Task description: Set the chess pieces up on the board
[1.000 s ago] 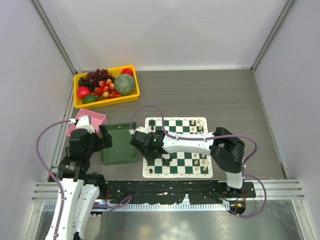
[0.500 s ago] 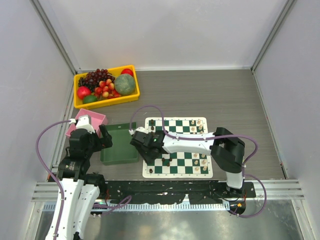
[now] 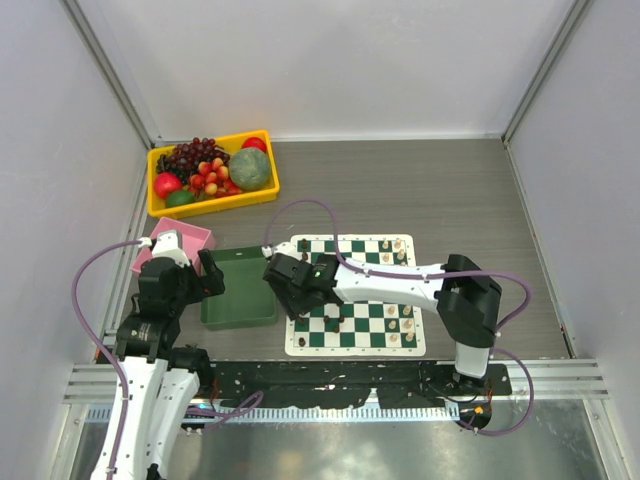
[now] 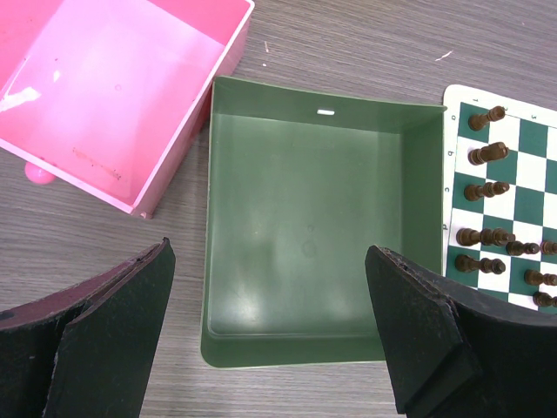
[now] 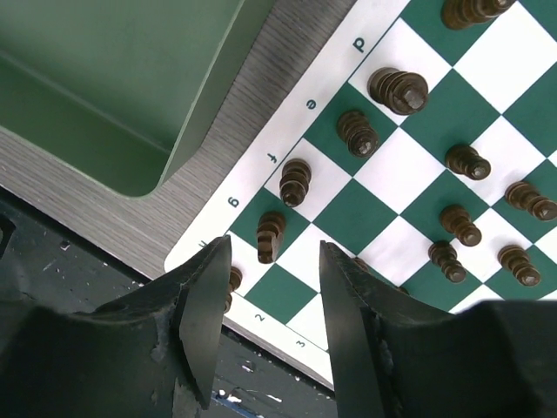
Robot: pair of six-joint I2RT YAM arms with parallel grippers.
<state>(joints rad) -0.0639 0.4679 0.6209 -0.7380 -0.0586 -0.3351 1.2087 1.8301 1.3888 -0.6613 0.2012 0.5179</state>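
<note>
1 dark piece (image 5: 271, 237) under right pincer (image 5: 271, 251).

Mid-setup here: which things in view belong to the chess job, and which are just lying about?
Job in hand: board; chess pieces; right claw, open over the dark pieces.
Lying about: green tray; pink box; yellow fruit bin.

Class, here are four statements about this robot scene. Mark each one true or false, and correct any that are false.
1. The green tray is full. False: nothing shows in it.
2. The right end effector is open above the board. True.
3. The left end effector is shut. False: it is open, above the green tray.
4. The yellow bin holds fruit. True.
</note>
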